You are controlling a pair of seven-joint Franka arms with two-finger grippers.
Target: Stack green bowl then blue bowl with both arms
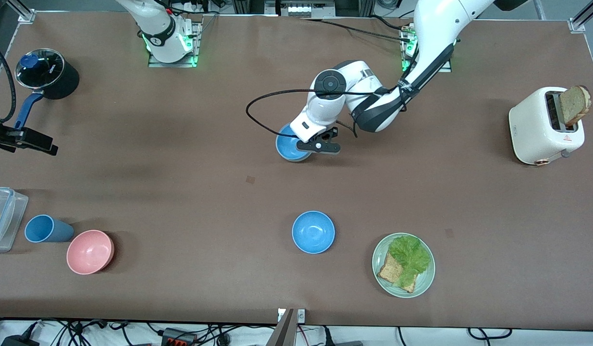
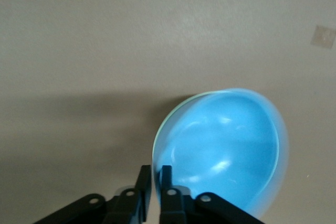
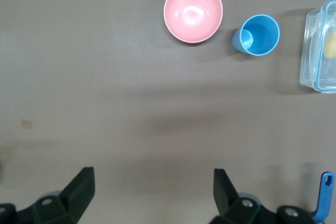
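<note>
A blue bowl (image 1: 290,144) (image 2: 226,150) sits mid-table toward the robots' bases. A thin pale green rim (image 2: 154,153), the green bowl, shows round its outer edge, so the blue bowl sits inside it. My left gripper (image 1: 320,145) (image 2: 156,174) is at this bowl's rim, one finger inside and one outside, closed narrowly on the wall. A second blue bowl (image 1: 313,231) stands alone nearer the front camera. My right gripper (image 1: 34,140) (image 3: 154,182) waits in the air at the right arm's end of the table, fingers wide open and nothing between them.
A pink bowl (image 1: 90,251) (image 3: 192,10), a blue cup (image 1: 44,228) (image 3: 258,35) and a clear container (image 1: 1,218) (image 3: 320,45) lie below the right gripper. A lidded pot (image 1: 46,72), a toaster (image 1: 546,125) and a green plate (image 1: 379,269) with lettuce and toast also stand on the table.
</note>
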